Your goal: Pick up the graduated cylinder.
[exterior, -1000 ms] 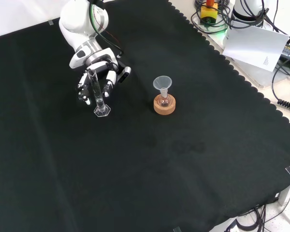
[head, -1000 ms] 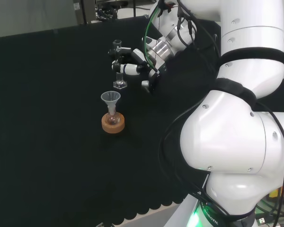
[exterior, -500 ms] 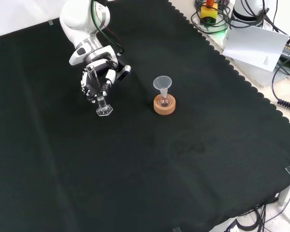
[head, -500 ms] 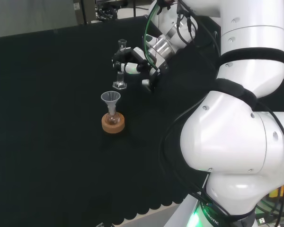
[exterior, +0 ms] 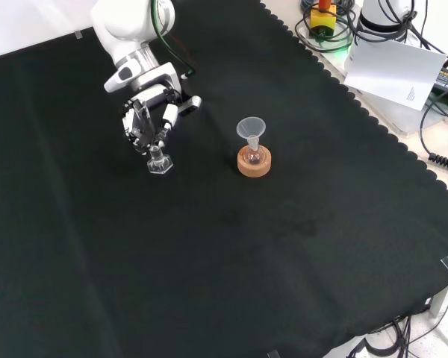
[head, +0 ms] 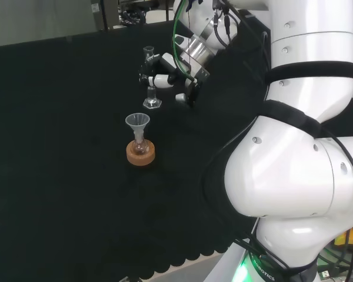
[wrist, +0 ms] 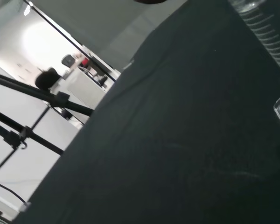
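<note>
The clear graduated cylinder [head: 149,79] stands upright in the hand's grasp, its hexagonal foot [exterior: 160,165] just above the black cloth. The black and white hand [head: 167,75] has its fingers curled round the tube's middle, and in the front view the hand [exterior: 151,119] reaches down from the top left over the cylinder [exterior: 154,148]. In the wrist view the ribbed tube of the cylinder [wrist: 266,35] runs along one edge, with black cloth beyond it.
A clear funnel [head: 137,123] sits in a small flask on a cork ring [head: 140,154], close to the cylinder; in the front view the cork ring [exterior: 254,162] lies right of the hand. The arm's white links [head: 306,147] stand at the head view's right.
The fingers have curled round the cylinder. Hand and cylinder have since risen a little, the foot lifting off the cloth.
</note>
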